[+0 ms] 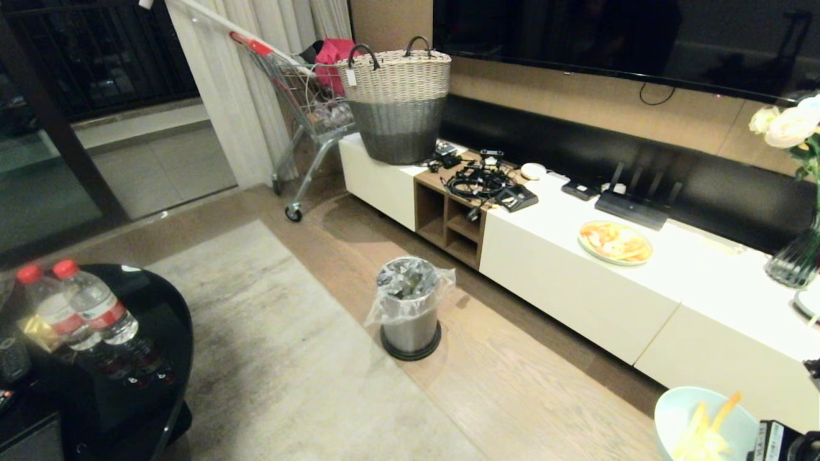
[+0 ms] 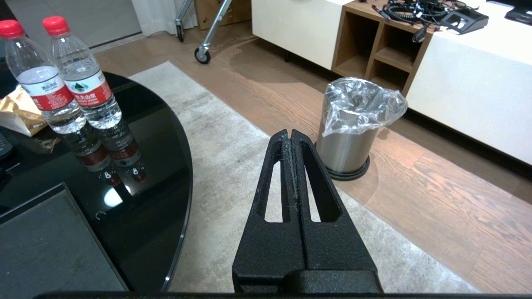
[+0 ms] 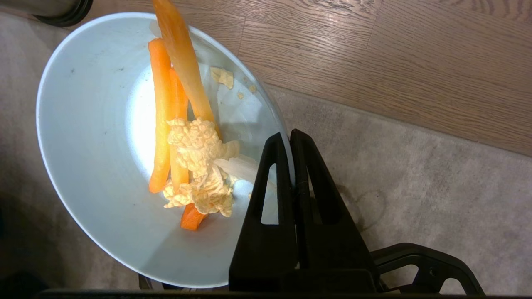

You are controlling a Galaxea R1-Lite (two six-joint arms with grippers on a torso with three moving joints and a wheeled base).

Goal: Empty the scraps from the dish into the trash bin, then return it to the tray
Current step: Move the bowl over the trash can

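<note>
Right gripper (image 3: 289, 139) fingers pinched tight on the rim of the dish (image 3: 95, 174), held above rug and floor, scraps (image 3: 187, 137) inside. Well apart from the trash bin (image 1: 410, 307). Left gripper (image 2: 290, 137) fingers closed, empty.

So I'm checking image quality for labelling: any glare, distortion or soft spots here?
Head view: straight cabinet edges bow, wide-angle. Left wrist view: a light glares off the glossy black table, which mirrors the bottles. Right wrist view: the dish is washed out white at its centre.
</note>
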